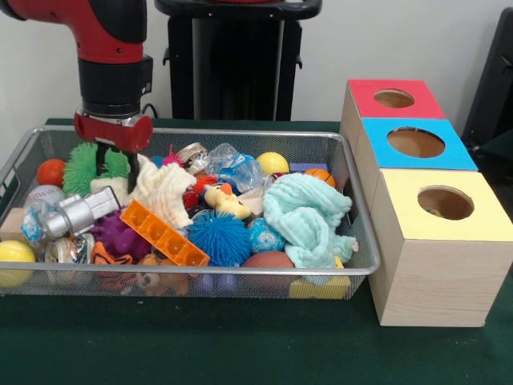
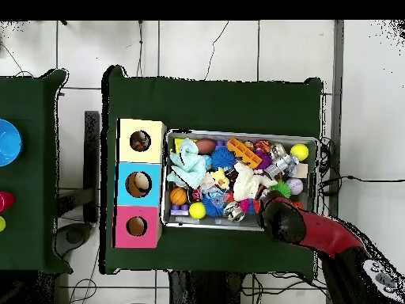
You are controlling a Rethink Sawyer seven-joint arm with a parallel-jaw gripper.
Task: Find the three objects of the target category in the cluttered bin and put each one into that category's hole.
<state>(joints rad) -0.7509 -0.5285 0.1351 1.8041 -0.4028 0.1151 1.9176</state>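
Wire mesh forms the bin (image 1: 353, 265), which fills the left and centre of the front view and is heaped with toys. At upper left the red and black arm comes down so that the gripper (image 1: 115, 164) sits low among the clutter, its black fingers (image 1: 102, 160) just beside the green spiky toy (image 1: 80, 167) and touching or nearly touching the cream knitted cloth (image 1: 164, 192). The jaws are open; the toys partly hide the tips.

Which category is wanted is not shown, so the target things cannot be singled out; likely candidates all lie in the bin. Moving right: an orange plastic grid (image 1: 164, 233), a blue spiky ball (image 1: 218, 238), a pale green cloth (image 1: 309, 220).

At far right stand three boxes with holes, red-topped (image 1: 365, 100), blue-topped (image 1: 461, 156), yellow-topped (image 1: 489, 220).

The risk, I judge, is a tangled grasp: fingers closing here could snag the knitted cloth together with the spiky toy, dragging neighbours over the rim. A soft toy could also slip during the long carry to the boxes.
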